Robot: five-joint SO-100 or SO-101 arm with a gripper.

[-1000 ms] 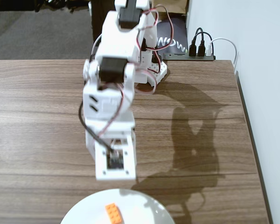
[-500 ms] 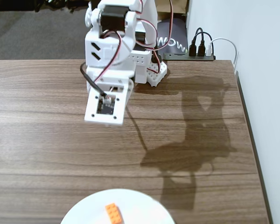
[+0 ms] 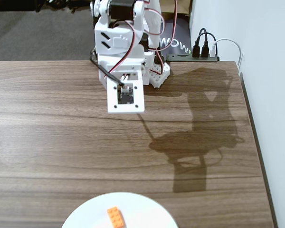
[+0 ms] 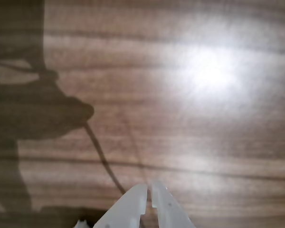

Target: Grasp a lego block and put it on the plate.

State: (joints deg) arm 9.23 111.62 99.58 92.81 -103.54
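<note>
The orange lego block (image 3: 116, 217) lies flat on the white plate (image 3: 147, 209) at the near edge of the wooden tabletop (image 3: 47, 142) in the fixed view, a little left of the plate's middle. The white arm (image 3: 121, 42) is folded up at the far side, well apart from the plate, its shadow falling to the right across the wood. In the wrist view the end effector (image 4: 149, 187) hangs over bare wood with its two pale tips together, only a thin slit between them, holding nothing. A power strip (image 3: 204, 52) with plugs sits behind the tabletop.
</note>
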